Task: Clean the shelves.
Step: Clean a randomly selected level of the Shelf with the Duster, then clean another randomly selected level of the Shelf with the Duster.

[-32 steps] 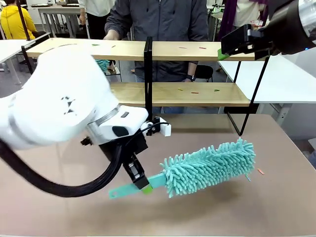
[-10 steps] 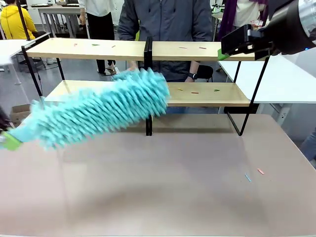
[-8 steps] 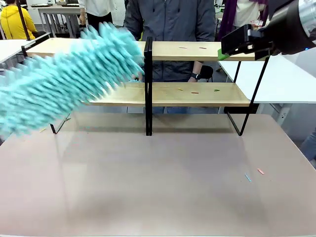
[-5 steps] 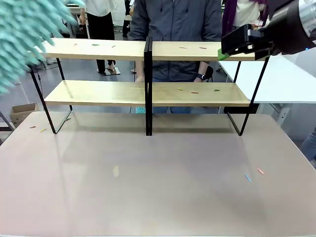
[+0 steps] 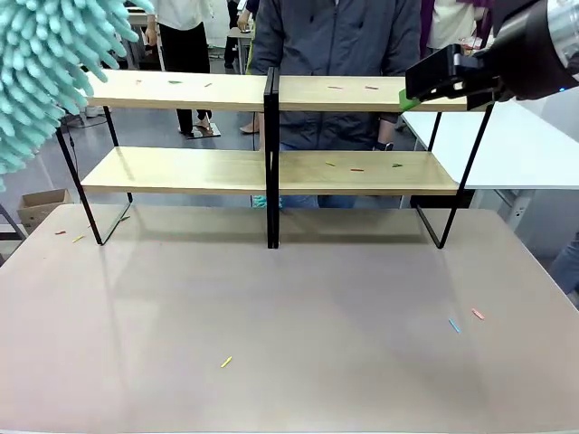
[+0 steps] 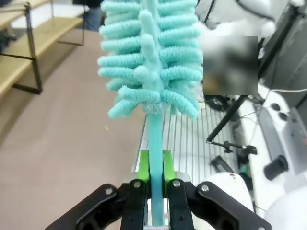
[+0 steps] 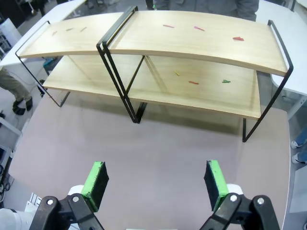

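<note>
The shelves (image 5: 362, 172) stand at the table's far side: two long light-wood boards in a black frame with a central upright. Small coloured scraps (image 5: 357, 168) lie on both boards, mostly on the right half. A fluffy teal duster (image 5: 45, 72) is held high at the upper left, in front of the rack's left end. In the left wrist view my left gripper (image 6: 154, 165) is shut on the duster's thin teal handle (image 6: 154, 139), with the head (image 6: 153, 57) upright above it. My right gripper (image 7: 155, 184) hangs open above the table, facing the shelves (image 7: 201, 43); it also appears at the upper right (image 5: 412, 98).
A person (image 5: 326, 36) stands just behind the shelves. Loose scraps lie on the beige tabletop (image 5: 317, 298): a yellow one (image 5: 225, 362) front left, blue and orange ones (image 5: 454, 325) at right, some (image 5: 60, 232) by the rack's left leg. A white table (image 5: 516, 145) is at the right.
The duster swung from low over the table's middle up to the upper left corner. A yellow scrap dropped onto the table. The person stepped slightly right. The right arm stayed still.
</note>
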